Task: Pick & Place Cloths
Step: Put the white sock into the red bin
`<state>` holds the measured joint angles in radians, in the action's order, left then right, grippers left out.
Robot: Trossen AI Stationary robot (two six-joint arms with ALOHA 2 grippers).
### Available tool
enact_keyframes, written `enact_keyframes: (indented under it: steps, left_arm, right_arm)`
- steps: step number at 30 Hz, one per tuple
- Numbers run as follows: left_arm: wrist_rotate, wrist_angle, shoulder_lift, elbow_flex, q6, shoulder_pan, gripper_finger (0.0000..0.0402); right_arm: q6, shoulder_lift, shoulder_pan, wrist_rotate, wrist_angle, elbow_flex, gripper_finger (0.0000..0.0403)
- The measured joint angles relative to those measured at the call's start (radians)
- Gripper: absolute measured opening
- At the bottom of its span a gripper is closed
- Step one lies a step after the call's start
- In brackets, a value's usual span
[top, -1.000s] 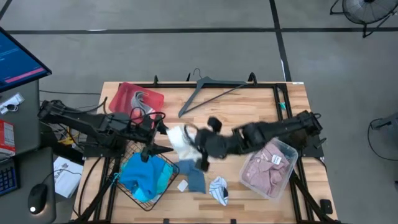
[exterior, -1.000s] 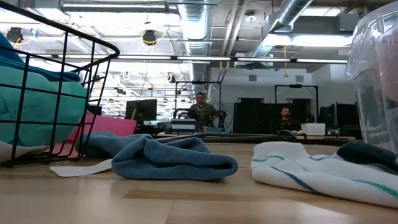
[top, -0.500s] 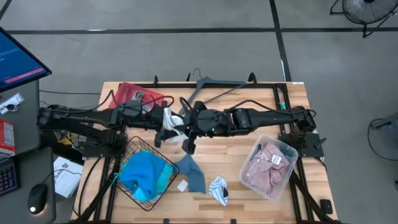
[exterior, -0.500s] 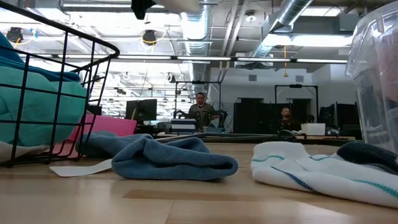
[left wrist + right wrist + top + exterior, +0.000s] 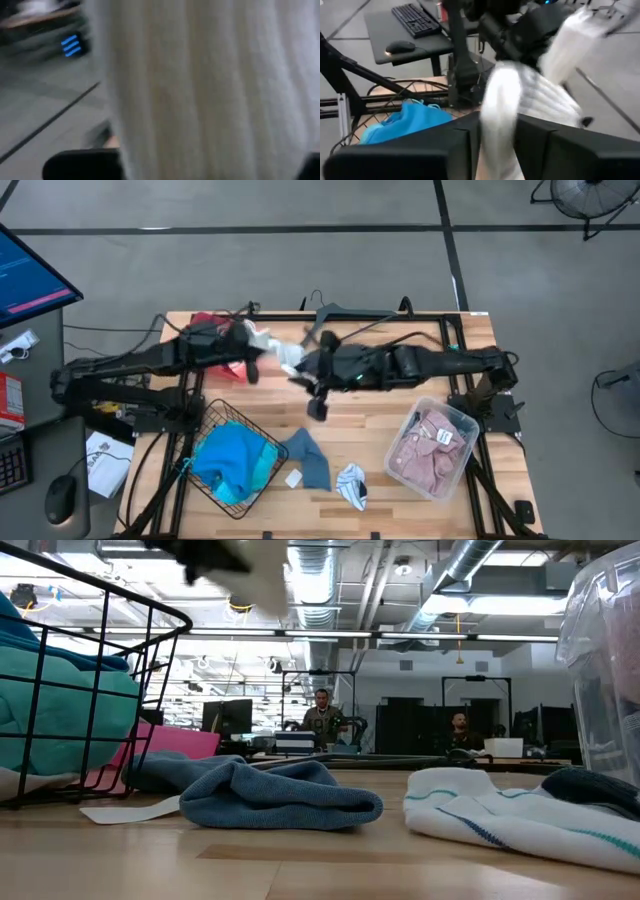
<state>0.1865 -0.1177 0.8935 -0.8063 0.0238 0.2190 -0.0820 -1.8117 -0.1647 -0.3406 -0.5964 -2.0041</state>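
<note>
A white ribbed cloth (image 5: pixel 283 353) hangs in the air over the table's far left part, stretched between my two grippers. My left gripper (image 5: pixel 256 345) is shut on its left end, above the red tray (image 5: pixel 207 325). My right gripper (image 5: pixel 298 368) has the cloth's right end between its fingers. The cloth fills the left wrist view (image 5: pixel 210 90). A turquoise cloth (image 5: pixel 235 460) lies in the wire basket (image 5: pixel 262 480). A blue-grey cloth (image 5: pixel 310 462) and a white, teal-striped one (image 5: pixel 350 485) lie on the table near the front. My left gripper holds the white cloth by its left end (image 5: pixel 265 340), coming level from the table's left. The cloth hides the place of contact in the wrist view. The cloth is lifted clear of the table. My right gripper has the cloth's other end (image 5: pixel 500 125) between its two fingers (image 5: pixel 455 150), coming level from the table's right. The bunched cloth fills the gap between them and runs on toward the left gripper.
A grey hanger (image 5: pixel 340 315) lies at the far edge. A clear bin (image 5: pixel 455 425) with a pink checked cloth (image 5: pixel 425 450) stands at the right. Bare wood shows in the middle, between the arms and the front cloths. People sit in the room beyond (image 5: pixel 322 715).
Both grippers have gone toward the table's far edge and somewhat left, the right one carrying the white cloth up off the table's middle. The cloth now hangs between both grippers near the red tray and has come into the top of the low view.
</note>
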Motion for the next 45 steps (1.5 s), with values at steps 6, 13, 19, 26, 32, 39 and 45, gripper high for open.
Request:
enact_keyframes:
  steps: [6,13,19,26,32,39,45]
  left_arm:
    - [0.325,-0.392,-0.104,-0.014,-0.009,0.183,0.0001]
    - [0.371,-0.651,-0.069,-0.014,-0.134,0.466,0.0]
    - [0.196,-0.686,0.012,-0.014,-0.131,0.606,0.0001]
    - [0.141,-0.796,0.137,-0.014,-0.067,0.631,0.0046]
    - [0.137,-0.859,0.175,-0.014,-0.016,0.63,0.0139]
    - [0.168,-0.906,0.174,-0.014,0.022,0.641,0.0269]
    - [0.178,-0.908,0.186,-0.014,0.002,0.641,0.0302]
  right_arm:
    - [0.006,0.067,0.016,-0.004,-0.071,-0.002,0.011]
    - [0.006,0.109,0.017,-0.004,-0.168,-0.002,0.0112]
    - [0.005,0.106,0.017,-0.004,-0.229,-0.002,0.0113]
    - [-0.124,0.099,0.017,-0.004,-0.395,-0.002,0.012]
    - [-0.247,0.097,0.011,-0.003,-0.616,0.011,0.0187]
    - [-0.355,0.097,-0.032,0.003,-0.683,0.093,0.0287]
    - [-0.406,0.094,-0.075,0.004,-0.678,0.129,0.0312]
